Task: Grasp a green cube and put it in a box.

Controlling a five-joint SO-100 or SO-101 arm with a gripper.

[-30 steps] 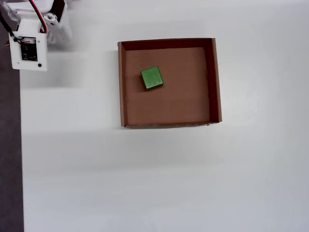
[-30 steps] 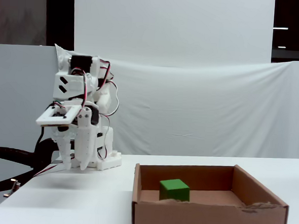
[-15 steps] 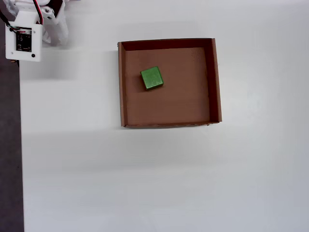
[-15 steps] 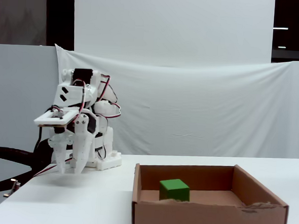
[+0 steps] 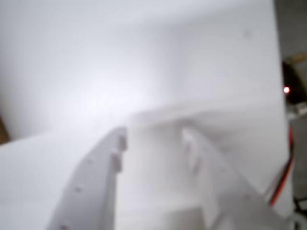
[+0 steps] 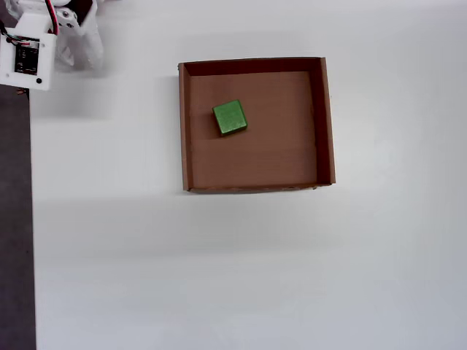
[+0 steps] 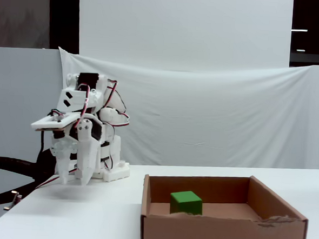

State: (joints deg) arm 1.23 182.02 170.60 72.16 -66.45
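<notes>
The green cube (image 6: 229, 117) rests flat on the floor of the brown cardboard box (image 6: 325, 124), in its upper-left part in the overhead view. The fixed view shows the cube (image 7: 186, 202) behind the box's torn front wall (image 7: 223, 232). My gripper (image 7: 73, 180) hangs fingers-down close to the arm's base, well left of the box and just above the table. In the blurred wrist view the gripper (image 5: 154, 134) is open, with only white table between its fingers (image 5: 108, 167).
The white arm (image 6: 29, 51) is folded at the table's top-left corner in the overhead view, beside the table's left edge (image 6: 31, 219). A white cloth backdrop (image 7: 214, 117) hangs behind the table. Red and black wires (image 5: 280, 184) run at the wrist view's right edge.
The arm has pulled further back toward its base, up and left in the overhead view, and the gripper has sunk slightly. Cube and box have not moved.
</notes>
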